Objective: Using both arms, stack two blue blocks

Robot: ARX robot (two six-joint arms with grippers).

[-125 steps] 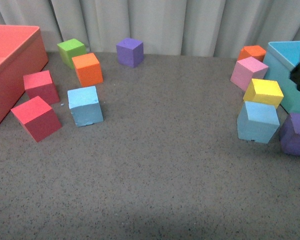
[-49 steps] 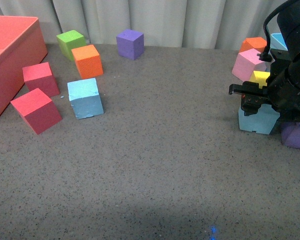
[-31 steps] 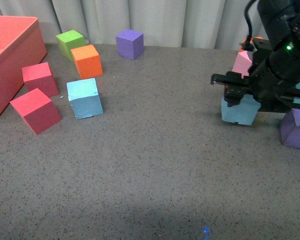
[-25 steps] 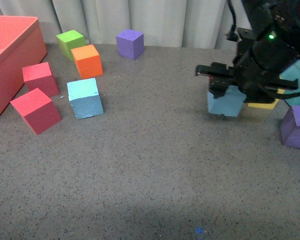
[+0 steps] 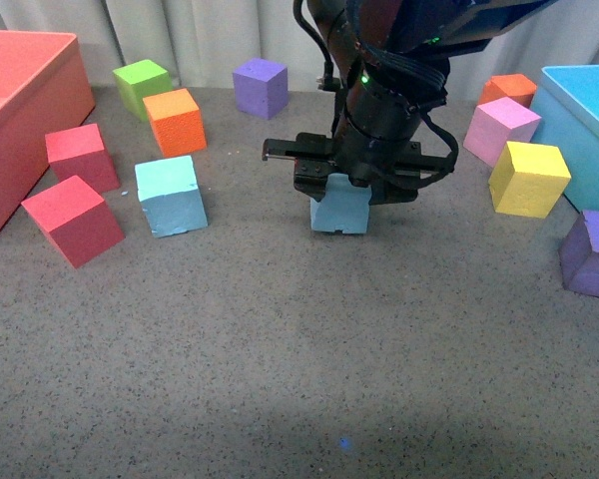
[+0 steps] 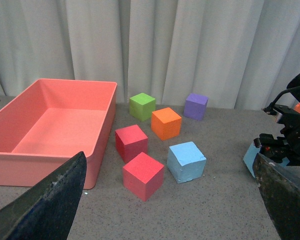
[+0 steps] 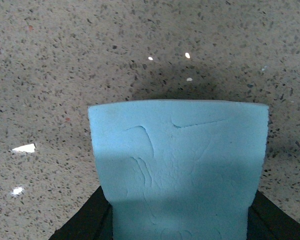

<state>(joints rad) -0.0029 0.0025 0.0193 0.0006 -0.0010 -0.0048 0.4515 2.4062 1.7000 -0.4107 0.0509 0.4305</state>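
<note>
Right pincer (image 5: 341, 188) grips first blue block (image 5: 339, 212), low over the worktop (image 5: 280, 349). Left pincer (image 6: 169, 156) is spread wide, empty. Second blue block (image 5: 172, 196) sits left, well apart, near the red cubes (image 5: 72, 228). Suggest: lift above its top, square the faces, lower straight, release once seated. Coral bin (image 6: 104, 145) is empty; turquoise bin (image 5: 579, 130) contents not visible.

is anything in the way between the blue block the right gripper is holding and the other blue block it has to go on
Nothing visible. Only bare table lies between the held blue block in the right gripper and the other blue block; the orange cube sits behind that path.
</note>
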